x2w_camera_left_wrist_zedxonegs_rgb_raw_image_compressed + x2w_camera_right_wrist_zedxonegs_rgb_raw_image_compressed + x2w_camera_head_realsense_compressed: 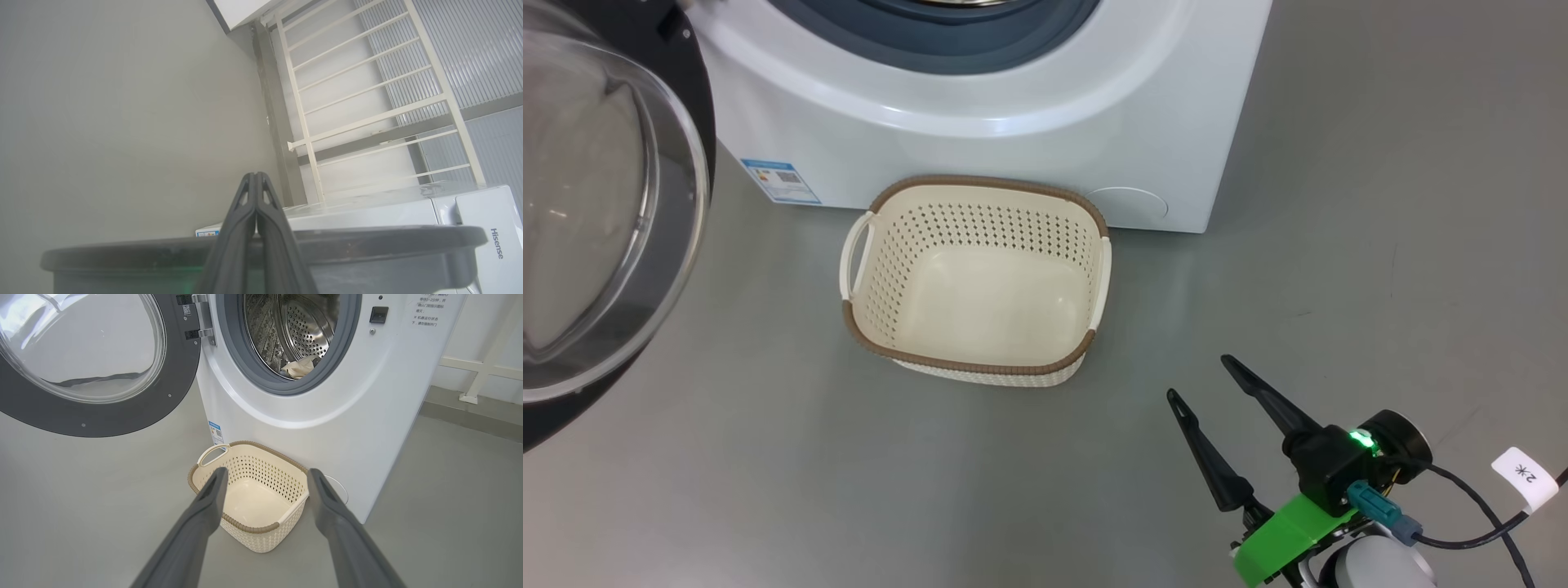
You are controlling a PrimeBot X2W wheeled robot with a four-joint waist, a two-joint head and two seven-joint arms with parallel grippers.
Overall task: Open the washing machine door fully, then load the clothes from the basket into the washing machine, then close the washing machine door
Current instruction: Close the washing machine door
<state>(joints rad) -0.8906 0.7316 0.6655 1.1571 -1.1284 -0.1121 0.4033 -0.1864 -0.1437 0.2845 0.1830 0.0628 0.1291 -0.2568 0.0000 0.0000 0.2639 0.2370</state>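
Washing machine door (86, 355), round with glossy black rim and bulging clear glass, stood swung wide open left of the big white front-loading washing machine (327, 428). Cream-white perforated plastic basket (249, 530), brown-rimmed, sat on the grey floor (102, 506) close before the machine's front, its bare bottom showing. A cream-white piece of the clothes (300, 366) lay in the steel drum (306, 330). Right gripper (266, 473) fingers stood spread wide, empty; left gripper (256, 174) fingers were pressed together.

"Hisense" on the washing machine (482, 220), "2" on a white cable tag (1524, 475), blue label (780, 181) unreadable
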